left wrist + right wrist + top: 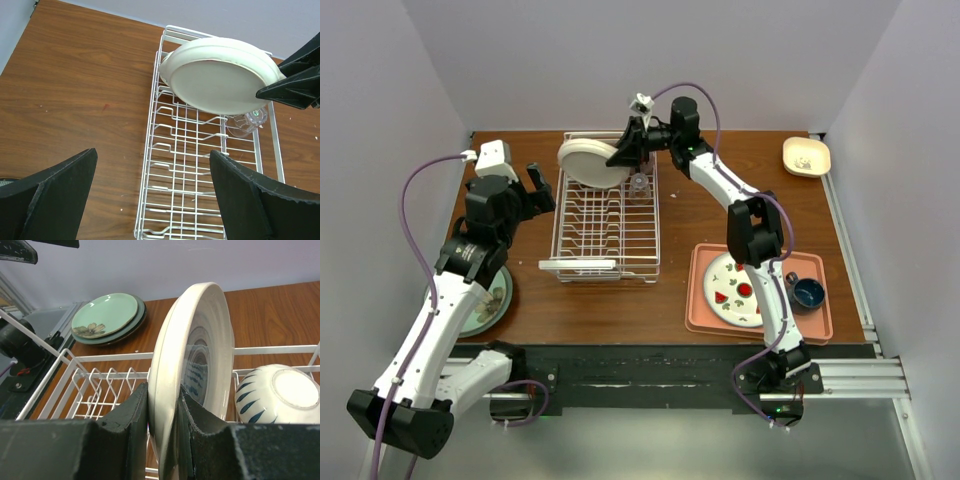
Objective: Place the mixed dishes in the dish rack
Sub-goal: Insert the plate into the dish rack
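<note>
plate slotting step: my right gripper point(161, 407) is clamped on the cream plate point(200, 340), on edge at the far end of the dish rack point(610, 235). next i'd seat it between prongs point(109, 376), then let go. left gripper point(152, 167) hangs wide open.

the surface point(75, 75) is brown wood grain with a low sheen. the dish rack point(200, 165) is smooth white coated wire. the cream plate point(200, 340) looks like glossy glazed ceramic. the right tool point(162, 400) is matt black, finely grained plastic.
</note>
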Available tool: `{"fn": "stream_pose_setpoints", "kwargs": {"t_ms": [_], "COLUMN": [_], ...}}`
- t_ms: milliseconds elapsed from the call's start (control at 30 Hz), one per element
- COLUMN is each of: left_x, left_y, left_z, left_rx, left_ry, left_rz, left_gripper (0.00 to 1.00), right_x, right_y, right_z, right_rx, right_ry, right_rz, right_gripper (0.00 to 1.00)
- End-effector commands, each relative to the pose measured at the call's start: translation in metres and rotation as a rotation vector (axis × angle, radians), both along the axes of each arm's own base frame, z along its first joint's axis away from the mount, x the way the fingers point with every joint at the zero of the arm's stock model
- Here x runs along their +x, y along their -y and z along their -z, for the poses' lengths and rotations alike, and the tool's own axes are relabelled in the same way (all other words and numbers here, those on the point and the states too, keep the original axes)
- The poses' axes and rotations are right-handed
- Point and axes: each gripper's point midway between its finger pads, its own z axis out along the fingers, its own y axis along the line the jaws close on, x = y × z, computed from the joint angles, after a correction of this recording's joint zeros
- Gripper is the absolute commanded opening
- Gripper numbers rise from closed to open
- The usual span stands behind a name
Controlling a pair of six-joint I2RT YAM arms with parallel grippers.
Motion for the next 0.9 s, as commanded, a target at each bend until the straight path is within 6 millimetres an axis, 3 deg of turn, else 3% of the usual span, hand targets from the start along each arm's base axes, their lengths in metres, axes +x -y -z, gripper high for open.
{"fn": "stream_pose_setpoints", "kwargs": {"t_ms": [0, 333, 867], "left_x": [0.004, 0.005, 0.005], "left_y": [-0.002, -0.002, -0.004], "left_z": [-0.005, -0.002, -0.002], "left_rx": [0.011, 0.013, 0.017], "left_ry": [0.031, 0.024, 0.023], "left_rz": [-0.004, -0.005, -0.010], "left_gripper": [1.00, 1.00, 1.00], "right_x": [-0.010, -0.026, -0.010], "right_y": [0.003, 0.007, 0.006], "right_z": [-0.059, -0.065, -0.045], "right_rx": [0.092, 0.103, 0.089], "right_ry": [0.225, 0.242, 0.215], "right_rz": [-0.048, -0.125, -0.080], "right_gripper": [0.00, 0.00, 0.00]}}
